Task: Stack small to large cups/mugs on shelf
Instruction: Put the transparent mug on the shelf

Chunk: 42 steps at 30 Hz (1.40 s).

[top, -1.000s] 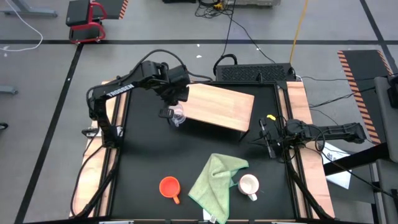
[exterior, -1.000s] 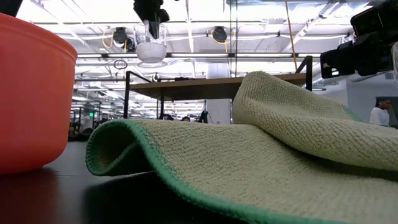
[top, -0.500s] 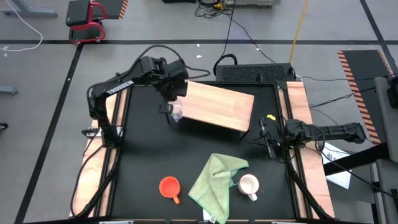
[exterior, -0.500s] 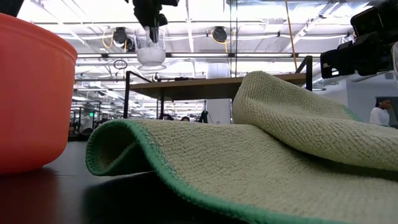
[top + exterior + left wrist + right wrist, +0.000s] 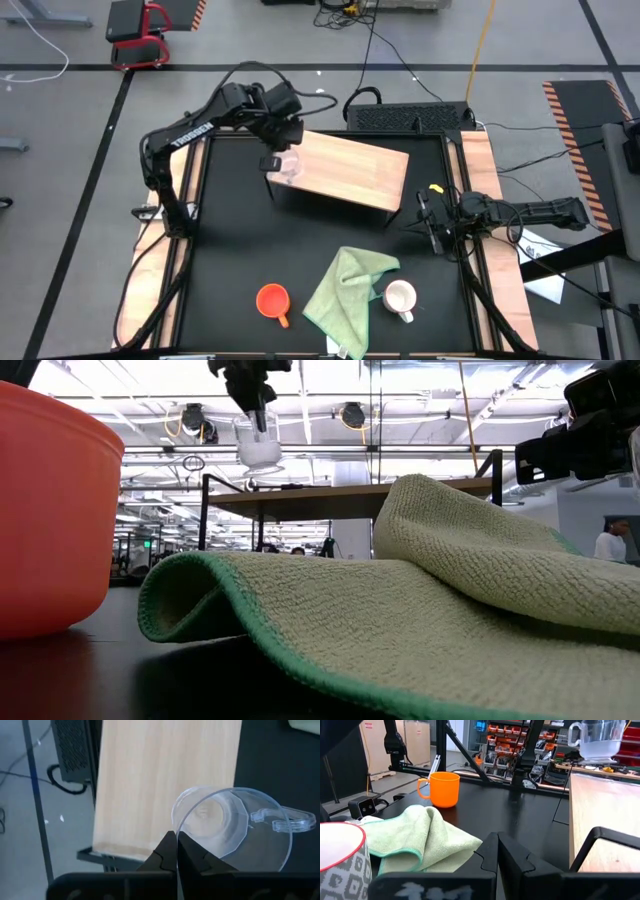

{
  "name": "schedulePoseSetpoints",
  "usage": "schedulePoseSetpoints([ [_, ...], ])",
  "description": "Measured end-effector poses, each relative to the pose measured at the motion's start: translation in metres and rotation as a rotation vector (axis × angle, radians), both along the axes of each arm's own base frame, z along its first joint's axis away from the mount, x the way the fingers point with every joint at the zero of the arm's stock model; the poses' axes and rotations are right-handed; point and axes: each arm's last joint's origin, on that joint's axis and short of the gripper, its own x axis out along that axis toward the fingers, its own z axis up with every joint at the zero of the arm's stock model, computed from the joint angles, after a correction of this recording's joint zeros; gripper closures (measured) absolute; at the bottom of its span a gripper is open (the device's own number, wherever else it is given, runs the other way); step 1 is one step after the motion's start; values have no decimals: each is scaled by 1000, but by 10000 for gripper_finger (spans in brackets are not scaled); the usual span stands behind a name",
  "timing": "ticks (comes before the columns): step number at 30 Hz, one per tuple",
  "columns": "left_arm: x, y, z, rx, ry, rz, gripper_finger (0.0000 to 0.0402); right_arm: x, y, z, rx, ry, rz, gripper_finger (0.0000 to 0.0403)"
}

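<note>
Now left gripper (image 5: pixel 272 163) pinches glass cup (image 5: pixel 287 166) rim above shelf (image 5: pixel 355 170) left end; lower level. Right gripper (image 5: pixel 424 222) waits closed, right side.

three cups (image 5: pixel 286 168), one shelf (image 5: pixel 350 168), one cloth (image 5: pixel 345 290)

Left hand (image 5: pixel 272 163) raised, right hand (image 5: pixel 433 222) closed
</note>
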Motion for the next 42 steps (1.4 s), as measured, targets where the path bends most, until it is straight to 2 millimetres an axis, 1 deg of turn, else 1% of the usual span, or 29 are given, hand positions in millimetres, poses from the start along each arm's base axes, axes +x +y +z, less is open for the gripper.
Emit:
schedulePoseSetpoints([
  [12, -5, 14, 1, 13, -17, 4, 401, 0, 0, 2, -5, -22, 0, 403],
  [18, -4, 13, 1, -2, -23, -8, 401, 0, 0, 2, -7, -24, 0, 403],
  [23, -3, 7, 0, -27, -15, -31, 401, 0, 0, 2, -7, -24, 0, 403],
  [34, 0, -4, -4, 18, 42, -25, 401, 0, 0, 2, -7, -19, 0, 403],
  [38, 4, -4, -7, 15, 56, -24, 401, 0, 0, 2, -7, -19, 0, 403],
  [42, 10, -3, -15, 17, 85, -33, 401, 0, 0, 2, -7, -19, 0, 403],
])
